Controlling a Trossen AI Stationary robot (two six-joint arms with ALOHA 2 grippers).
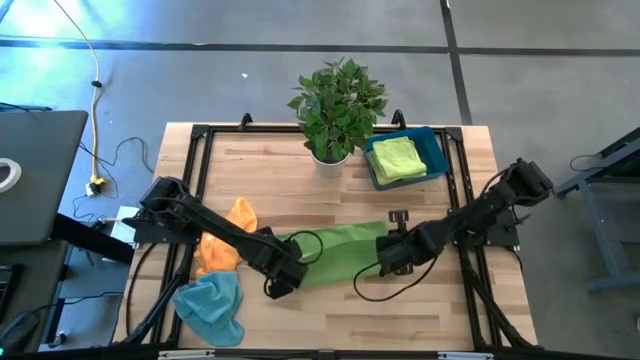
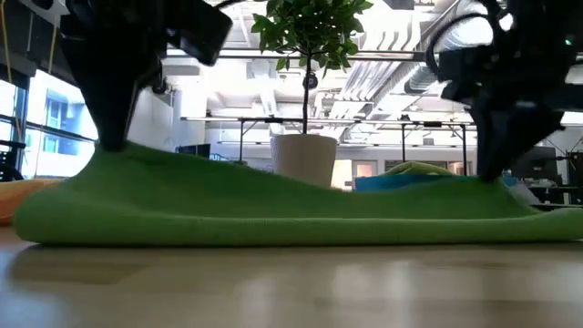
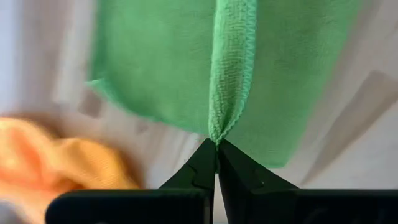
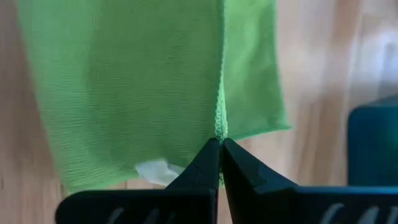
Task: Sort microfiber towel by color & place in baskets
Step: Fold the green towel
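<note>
A green towel (image 1: 340, 255) lies spread on the table's middle, between my two grippers. My left gripper (image 1: 288, 276) is shut on its left end, my right gripper (image 1: 392, 254) on its right end. An orange towel (image 1: 225, 235) and a blue towel (image 1: 212, 305) lie at the near left. The teal-blue basket (image 1: 436, 150) at the far right holds a yellow-green towel (image 1: 399, 158). My left gripper pinches a raised fold (image 3: 217, 134) at the green towel's left end between its two fingers, from above. The towel's middle rests on the table. My right gripper pinches a raised ridge at the towel's right edge (image 4: 219, 129) between its two fingers, from above. Beside the fingers the cloth is lifted off the table.
A potted plant in a white pot (image 1: 335, 105) stands at the table's far middle, beside the basket. A black frame (image 1: 200, 150) runs round the table's edges. Bare wood lies along the near edge (image 1: 400, 315).
</note>
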